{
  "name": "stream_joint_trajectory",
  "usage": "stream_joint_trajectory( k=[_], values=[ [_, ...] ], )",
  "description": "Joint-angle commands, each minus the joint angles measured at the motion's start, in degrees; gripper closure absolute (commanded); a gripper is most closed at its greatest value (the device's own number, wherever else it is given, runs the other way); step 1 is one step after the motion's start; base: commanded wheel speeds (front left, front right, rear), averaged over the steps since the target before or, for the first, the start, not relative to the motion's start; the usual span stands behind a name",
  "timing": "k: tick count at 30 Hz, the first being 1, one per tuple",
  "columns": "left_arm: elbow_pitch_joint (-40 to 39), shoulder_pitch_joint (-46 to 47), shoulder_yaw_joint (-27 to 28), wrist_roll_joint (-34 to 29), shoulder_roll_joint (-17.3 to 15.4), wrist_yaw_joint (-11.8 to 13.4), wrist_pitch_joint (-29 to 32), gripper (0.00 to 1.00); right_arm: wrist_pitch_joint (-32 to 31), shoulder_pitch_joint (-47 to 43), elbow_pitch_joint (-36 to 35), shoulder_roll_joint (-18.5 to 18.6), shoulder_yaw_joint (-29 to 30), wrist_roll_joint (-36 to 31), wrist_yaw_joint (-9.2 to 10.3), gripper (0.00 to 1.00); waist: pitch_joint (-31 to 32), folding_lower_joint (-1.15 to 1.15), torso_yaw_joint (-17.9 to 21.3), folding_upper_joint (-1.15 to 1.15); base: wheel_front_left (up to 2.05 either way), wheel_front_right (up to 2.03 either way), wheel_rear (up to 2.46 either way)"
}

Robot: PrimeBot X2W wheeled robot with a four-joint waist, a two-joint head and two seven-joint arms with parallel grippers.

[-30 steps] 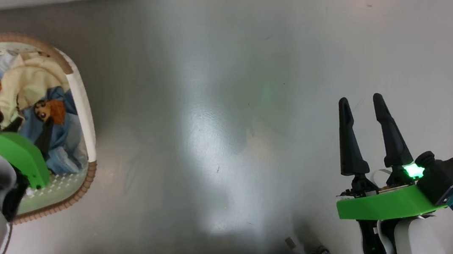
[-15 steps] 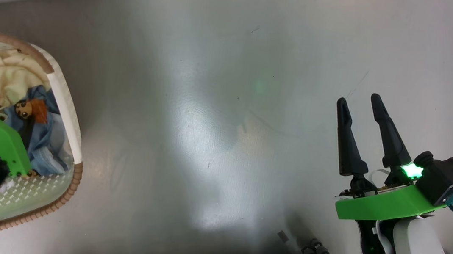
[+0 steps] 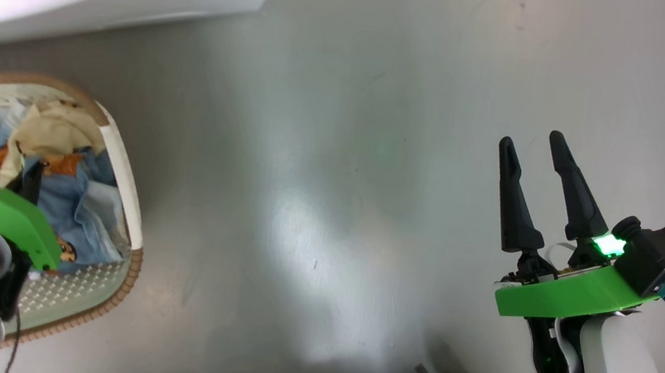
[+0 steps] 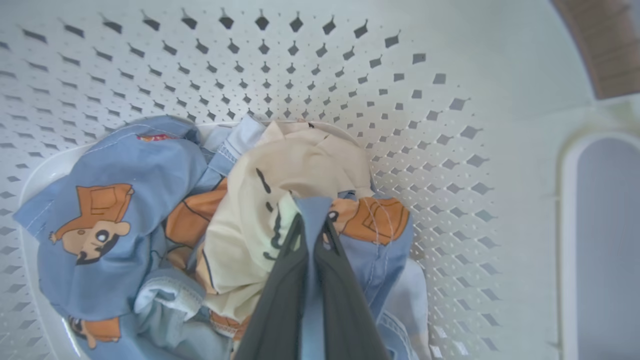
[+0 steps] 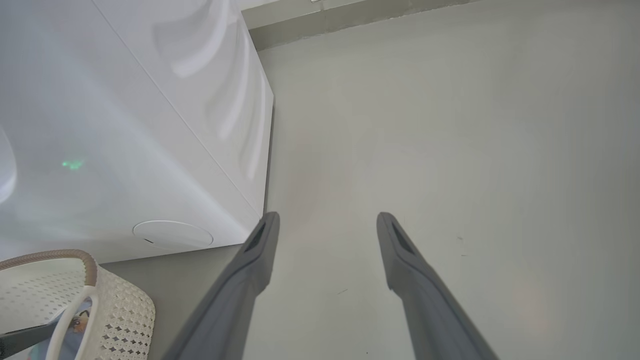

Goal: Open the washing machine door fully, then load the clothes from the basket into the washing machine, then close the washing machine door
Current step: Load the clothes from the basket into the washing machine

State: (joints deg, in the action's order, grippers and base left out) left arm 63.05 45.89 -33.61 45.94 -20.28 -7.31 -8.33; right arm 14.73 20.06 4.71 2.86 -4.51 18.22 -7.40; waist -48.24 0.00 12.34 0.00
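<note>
Left claw (image 4: 312,219), open before, now tight on clothes (image 4: 115,200) in basket (image 4: 300,60); right claw (image 3: 530,141) agape, empty.

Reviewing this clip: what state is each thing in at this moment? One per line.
left tool, shut on a blue fold of the clothes
right tool, open, holding nothing, above the floor
clothes, heaped in the basket, not lifted out yet
basket, upright on the floor, loaded
washing machine, round filter cap shut flush
</note>
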Motion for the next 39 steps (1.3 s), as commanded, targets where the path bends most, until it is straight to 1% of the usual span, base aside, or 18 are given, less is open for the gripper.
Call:
stream_joint_trajectory(
  k=[1, 5, 9, 13, 17, 21, 22, 31, 39],
  values=[
    [0.3, -2.7, 1.3, 0.6, -1.7, -0.2, -1.7, 1.00, 0.3, -1.1, -0.9, 0.0, -0.9, -0.1, -0.09, 0.00, 3.1, 0.00, -0.9, 0.00, 0.00, 0.00, 0.00],
    [0.2, -4.1, 1.5, 0.7, -1.4, -0.2, -5.2, 1.00, 0.3, -1.3, -0.4, 0.0, -0.7, -0.8, -0.09, 0.00, 6.6, 0.00, -1.7, 0.00, 0.00, 0.00, 0.00],
    [-1.7, -5.5, 3.1, 0.2, -1.1, 0.0, -6.5, 1.00, 0.3, -1.7, 0.2, 0.0, -0.2, -1.6, -0.09, 0.00, 10.4, 0.00, -3.0, 0.00, 0.00, 0.00, 0.00],
    [-9.6, -8.5, 8.1, -2.2, -1.5, 2.0, -6.6, 1.00, 0.3, -2.5, 0.7, 0.0, 0.3, -2.2, -0.09, 0.00, 13.9, 0.00, -4.6, 0.00, 0.00, 0.00, 0.00],
    [-17.9, -13.8, 13.9, -6.2, -0.8, 4.1, -6.6, 1.00, 0.3, -3.1, 1.4, 0.0, 0.6, -2.8, -0.09, 0.00, 17.3, 0.00, -5.9, 0.00, 0.00, 0.00, 0.00],
    [-25.1, -18.9, 19.0, -10.2, 0.6, 5.2, -6.7, 1.00, 0.3, -3.6, 1.8, 0.0, 0.7, -3.0, -0.09, 0.00, 20.6, 0.00, -6.9, 0.00, 0.00, 0.00, 0.00],
    [-25.1, -18.9, 19.0, -10.2, 0.6, 5.2, -6.7, 1.00, 0.3, -3.6, 1.8, 0.0, 0.7, -3.0, -0.09, 0.00, 20.6, 0.00, -6.9, 0.00, 0.00, 0.00, 0.00],
    [-39.6, -26.6, 28.5, -19.2, 5.2, 6.4, -6.7, 1.00, 0.3, -5.1, 3.2, 0.0, 0.9, -4.0, -0.09, 0.00, 27.4, 0.00, -8.4, 0.00, 0.00, 0.00, 0.00],
    [-49.3, -32.0, 34.1, -26.2, 9.3, 5.8, -6.7, 1.00, 0.3, -6.8, 4.2, 0.0, 1.5, -5.1, -0.09, 0.00, 32.9, 0.00, -9.3, 0.00, 0.00, 0.00, 0.00]
  ],
)
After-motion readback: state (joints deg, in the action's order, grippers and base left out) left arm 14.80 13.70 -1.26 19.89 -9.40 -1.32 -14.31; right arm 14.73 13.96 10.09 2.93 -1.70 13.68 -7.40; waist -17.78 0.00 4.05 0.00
